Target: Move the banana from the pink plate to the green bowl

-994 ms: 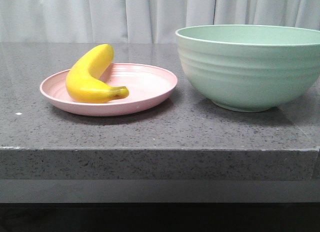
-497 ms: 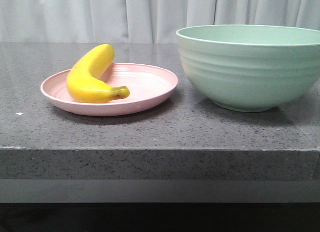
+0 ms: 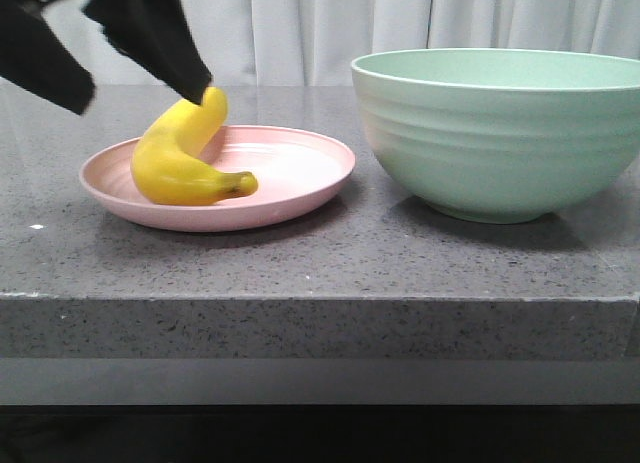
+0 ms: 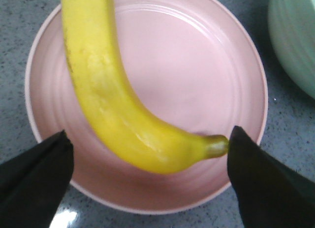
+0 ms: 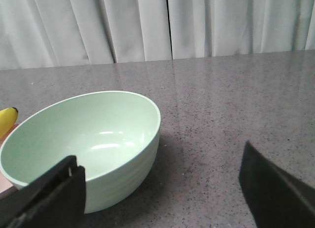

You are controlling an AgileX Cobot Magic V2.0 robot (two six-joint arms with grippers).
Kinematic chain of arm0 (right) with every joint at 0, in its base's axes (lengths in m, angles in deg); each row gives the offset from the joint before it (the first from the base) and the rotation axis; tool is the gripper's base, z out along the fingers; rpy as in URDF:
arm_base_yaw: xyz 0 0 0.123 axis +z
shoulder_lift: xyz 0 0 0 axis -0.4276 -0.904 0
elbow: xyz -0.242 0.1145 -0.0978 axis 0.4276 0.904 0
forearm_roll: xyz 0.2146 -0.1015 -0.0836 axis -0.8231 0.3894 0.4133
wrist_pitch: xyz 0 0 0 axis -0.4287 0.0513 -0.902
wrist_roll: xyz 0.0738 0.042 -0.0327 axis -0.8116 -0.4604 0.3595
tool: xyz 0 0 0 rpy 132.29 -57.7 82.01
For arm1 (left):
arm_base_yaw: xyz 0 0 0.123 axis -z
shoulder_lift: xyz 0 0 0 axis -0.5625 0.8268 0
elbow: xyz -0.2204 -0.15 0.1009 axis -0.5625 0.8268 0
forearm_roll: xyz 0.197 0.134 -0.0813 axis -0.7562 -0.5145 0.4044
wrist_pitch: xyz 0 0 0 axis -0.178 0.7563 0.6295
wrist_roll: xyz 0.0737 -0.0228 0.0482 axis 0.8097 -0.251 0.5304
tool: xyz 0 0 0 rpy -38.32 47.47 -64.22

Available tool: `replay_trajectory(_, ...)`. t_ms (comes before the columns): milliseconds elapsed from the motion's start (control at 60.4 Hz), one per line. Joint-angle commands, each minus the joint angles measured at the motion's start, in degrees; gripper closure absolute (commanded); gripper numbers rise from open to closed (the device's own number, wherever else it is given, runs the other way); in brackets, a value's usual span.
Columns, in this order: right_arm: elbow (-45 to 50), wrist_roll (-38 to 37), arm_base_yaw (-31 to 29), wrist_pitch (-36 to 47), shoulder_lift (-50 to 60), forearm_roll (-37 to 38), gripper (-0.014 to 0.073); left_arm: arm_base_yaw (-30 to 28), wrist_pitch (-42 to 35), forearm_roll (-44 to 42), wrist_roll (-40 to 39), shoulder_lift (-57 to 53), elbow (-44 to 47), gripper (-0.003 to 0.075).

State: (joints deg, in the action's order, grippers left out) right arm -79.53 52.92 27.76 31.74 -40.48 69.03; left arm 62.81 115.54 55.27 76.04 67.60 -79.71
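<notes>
The yellow banana (image 3: 180, 153) lies on the pink plate (image 3: 300, 178) at the left of the counter, its dark stem tip toward the bowl. The green bowl (image 3: 500, 133) stands empty to the right. My left gripper (image 3: 135, 78) hangs open just above the banana's far end. In the left wrist view its black fingers (image 4: 34, 179) stand wide either side of the banana (image 4: 113, 105) over the plate (image 4: 197, 65), without touching it. My right gripper (image 5: 162, 188) is open and empty, beside the bowl (image 5: 83, 139); it is out of the front view.
The grey speckled counter (image 3: 320, 263) has its front edge close to the plate and bowl. A white curtain (image 3: 300, 23) hangs behind. The bowl's edge (image 4: 295, 36) shows beside the plate in the left wrist view.
My left gripper has come into the front view from the upper left and now hangs over the banana. The banana, plate and bowl have not moved.
</notes>
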Motion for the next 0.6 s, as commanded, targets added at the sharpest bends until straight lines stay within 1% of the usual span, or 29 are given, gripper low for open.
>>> replay_trajectory(0, -2.24, 0.42, -0.21, 4.07, -1.09, -0.42, -0.0049, 0.38, -2.38, 1.11, -1.02, 1.55, -3.62, 0.0123)
replay_trajectory(298, -2.24, 0.42, -0.21, 4.07, -1.09, -0.42, -0.0049, 0.38, -3.5, 1.11, -1.67, 7.49, -4.83, 0.0123)
replay_trajectory(580, -2.24, 0.42, -0.21, 4.07, -1.09, -0.35, -0.0049, 0.27, -4.97, 0.89, -2.22, 8.9, -4.83, 0.0123)
